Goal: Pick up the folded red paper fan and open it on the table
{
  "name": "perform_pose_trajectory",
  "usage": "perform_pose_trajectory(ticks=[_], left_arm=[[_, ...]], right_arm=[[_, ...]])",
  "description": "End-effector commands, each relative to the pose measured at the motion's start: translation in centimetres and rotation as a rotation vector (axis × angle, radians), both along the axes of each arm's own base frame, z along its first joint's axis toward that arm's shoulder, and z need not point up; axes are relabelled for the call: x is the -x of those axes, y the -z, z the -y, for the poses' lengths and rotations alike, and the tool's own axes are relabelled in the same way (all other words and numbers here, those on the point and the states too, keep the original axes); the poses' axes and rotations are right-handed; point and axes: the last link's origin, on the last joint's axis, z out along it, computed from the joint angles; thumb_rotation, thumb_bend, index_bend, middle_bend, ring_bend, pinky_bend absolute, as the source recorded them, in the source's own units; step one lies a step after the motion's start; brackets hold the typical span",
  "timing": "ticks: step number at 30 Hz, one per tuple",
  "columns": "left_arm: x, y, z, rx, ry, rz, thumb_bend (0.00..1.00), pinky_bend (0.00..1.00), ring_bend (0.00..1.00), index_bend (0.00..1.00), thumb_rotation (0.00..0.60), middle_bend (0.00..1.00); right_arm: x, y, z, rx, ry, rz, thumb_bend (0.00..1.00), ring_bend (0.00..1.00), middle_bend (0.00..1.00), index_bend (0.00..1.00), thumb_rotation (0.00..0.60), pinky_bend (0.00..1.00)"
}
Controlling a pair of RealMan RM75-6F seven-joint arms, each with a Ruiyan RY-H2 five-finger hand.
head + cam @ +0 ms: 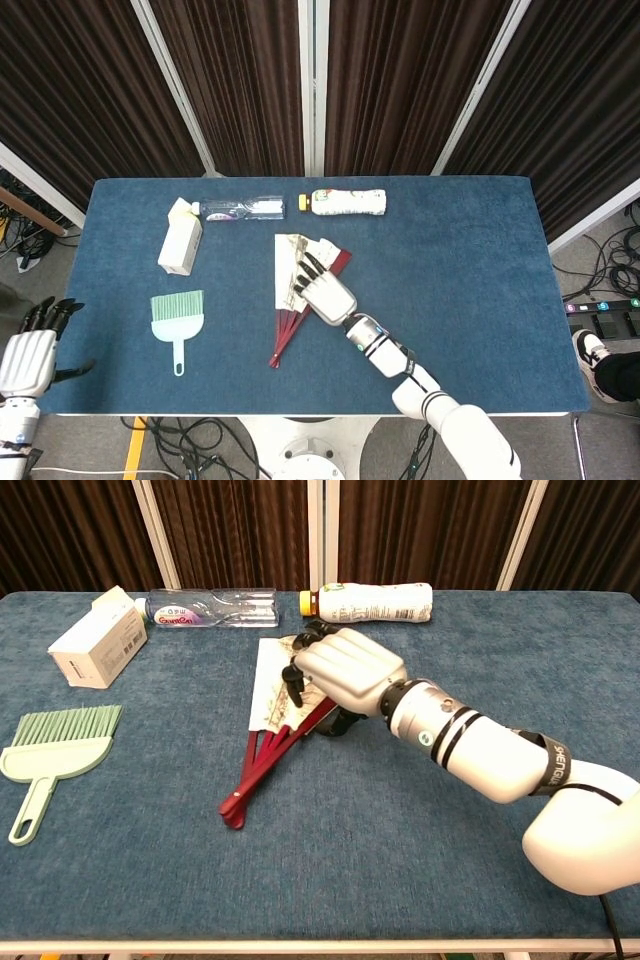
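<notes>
Just below the white bottle [345, 202], the red paper fan [293, 300] lies partly spread on table; right hand [326, 293] rests flat on its leaves, fingers splayed, gripping nothing. Risk: pressing sideways could crease paper or skid fan w/o opening it

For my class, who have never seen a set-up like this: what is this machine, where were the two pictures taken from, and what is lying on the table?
It is a two-armed robot with human-like hands, steered by a person. One picture looks down from its head, the other forward from its chest. On the blue table lie a partly opened red fan, a green brush, a small carton, a clear bottle and a white bottle. The right hand rests on the fan, fingers spread; it is not lifting it. The left hand waits off the table's edge, holding nothing.
</notes>
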Motion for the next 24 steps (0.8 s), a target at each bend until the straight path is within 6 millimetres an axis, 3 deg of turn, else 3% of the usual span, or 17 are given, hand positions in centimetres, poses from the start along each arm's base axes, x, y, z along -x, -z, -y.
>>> perform_pose_trajectory(ticks=[1,7,12,17,24], left_arm=[[0.0,-0.1,0.1,0.003,0.007,0.012,0.03,0.09,0.03,0.18,0.6,0.12],[0.1,-0.2,0.3,0.0,0.013,0.029,0.03,0.09,0.03,0.18,0.6,0.12],[-0.2,-0.8,-0.4,-0.026,0.038,0.033,0.03,0.09,0.03,0.18,0.6,0.12],[-1.9,-1.4,-2.0,-0.033,0.138,0.119,0.03,0.09,0.03,0.18,0.6,0.12],[-5.2,-1.8,-5.6,0.04,0.29,0.294,0.03,0.1,0.03,0.18,0.6,0.12]], right_arm=[[-0.4,0.1,0.2,-0.005,-0.01,-0.01,0.34,0.15,0.41,0.52,0.6,0.03],[-1.4,0.2,0.5,-0.002,-0.05,-0.035,0.56,0.21,0.46,0.58,0.6,0.05],[-1.7,-1.4,1.0,0.022,-0.106,0.017,0.63,0.28,0.53,0.68,0.6,0.07],[-1.5,-4.9,1.9,0.038,-0.16,0.111,0.63,0.34,0.57,0.74,0.6,0.12],[-1.0,-11.3,2.4,0.032,-0.22,0.235,0.63,0.39,0.62,0.81,0.6,0.16]])
